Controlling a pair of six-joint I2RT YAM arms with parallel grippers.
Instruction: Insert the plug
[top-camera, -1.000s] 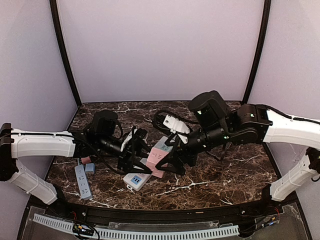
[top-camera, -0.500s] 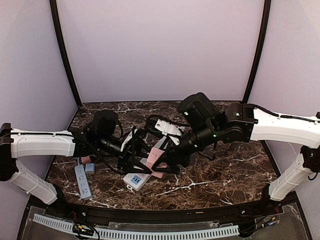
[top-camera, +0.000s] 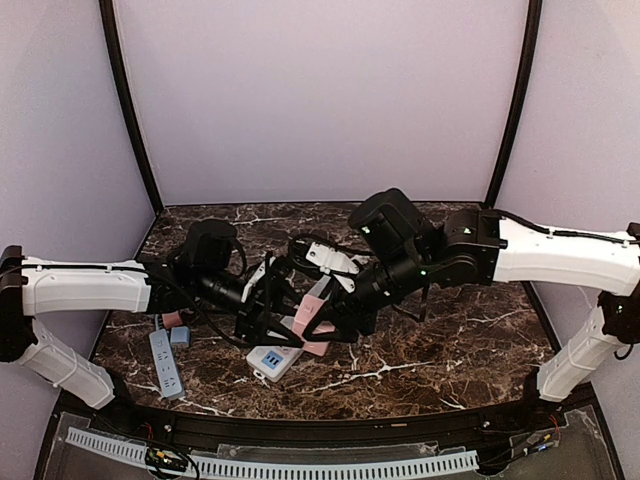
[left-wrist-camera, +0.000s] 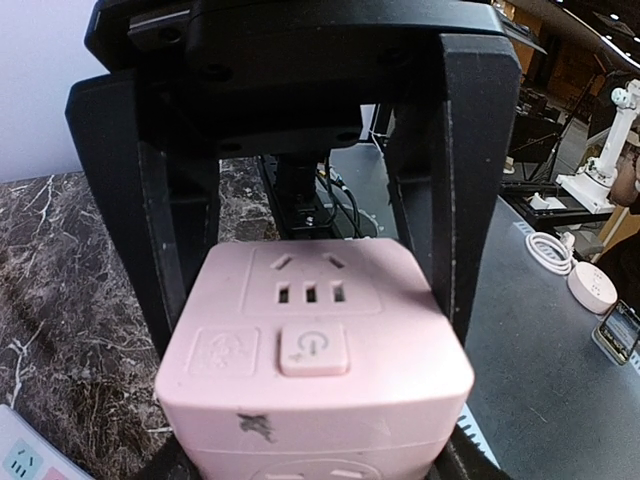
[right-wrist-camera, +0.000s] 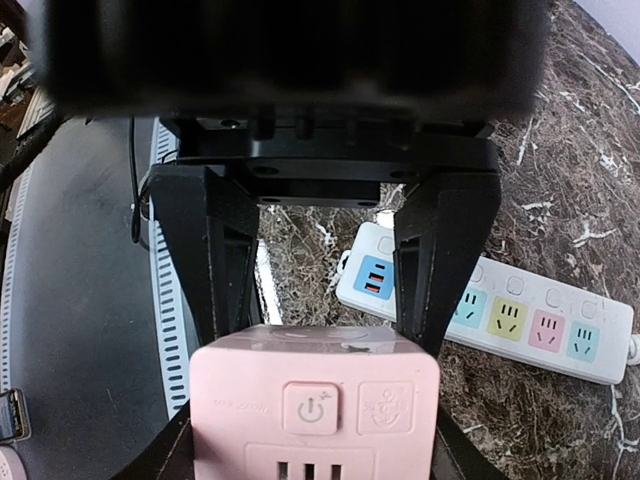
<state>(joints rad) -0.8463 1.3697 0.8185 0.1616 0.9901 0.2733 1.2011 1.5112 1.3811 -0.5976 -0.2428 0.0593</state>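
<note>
From my station, the dark marble desk (top-camera: 430, 350) fills the floor of the booth. The left arm (top-camera: 90, 285) and right arm (top-camera: 560, 250) reach in to meet over its middle. A white power strip (top-camera: 275, 360) lies just in front of that meeting point, and a grey strip (top-camera: 165, 362) sits well off to the left.

The pink socket cube (top-camera: 305, 312) is held up off the desk between the two arms, just behind the white strip. The left fingers (left-wrist-camera: 180, 230) are clamped on its two sides, with its button face turned toward that wrist camera. The right fingers (right-wrist-camera: 232, 260) sit flush against the opposite pair of sides, and as far as I can judge they are clamped on it too. I cannot find the plug itself in any view. Its pins may be on a face that is hidden from me.

My read is that this is a two-handed regrasp. I would confirm the right grip is square before the left lets go. I would also keep the cube level, and turn it slowly so that the pins come into view.

There is no bin or tray here, so the only receptacles are the sockets. The white strip's coloured outlets and the cube's visible slots all have nothing plugged in.
</note>
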